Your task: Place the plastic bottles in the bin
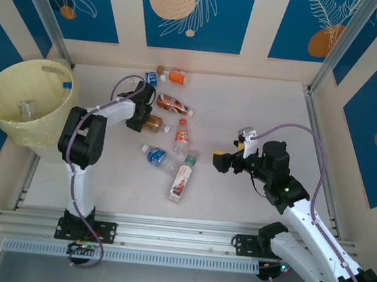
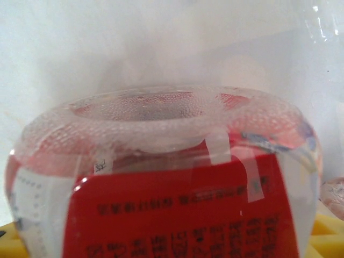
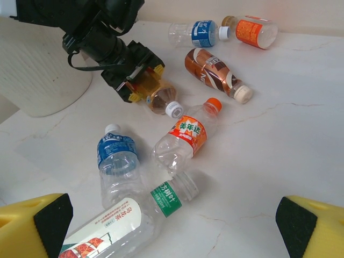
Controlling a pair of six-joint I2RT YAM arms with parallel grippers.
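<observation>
We had our left hand [image 3: 141, 81] clenched on a brown bottle [image 3: 161, 98] lying on the desk [image 1: 249, 209] right of the bin [image 1: 3, 127], our right hand [image 1: 229, 154] released farther right, so next, we judged, it needed lifting over the bin's rim.

A pale, marble-veined table [image 1: 267, 109] sits enclosed by cream walls [image 1: 258, 26] hung with blue panels [image 1: 187, 28], which are printed with white leaf outlines and orange discs [image 1: 321, 42]. Slanting aluminium posts [image 1: 43, 9] frame the far corners, and a ribbed aluminium rail [image 1: 177, 238] runs along the table's near edge.
</observation>
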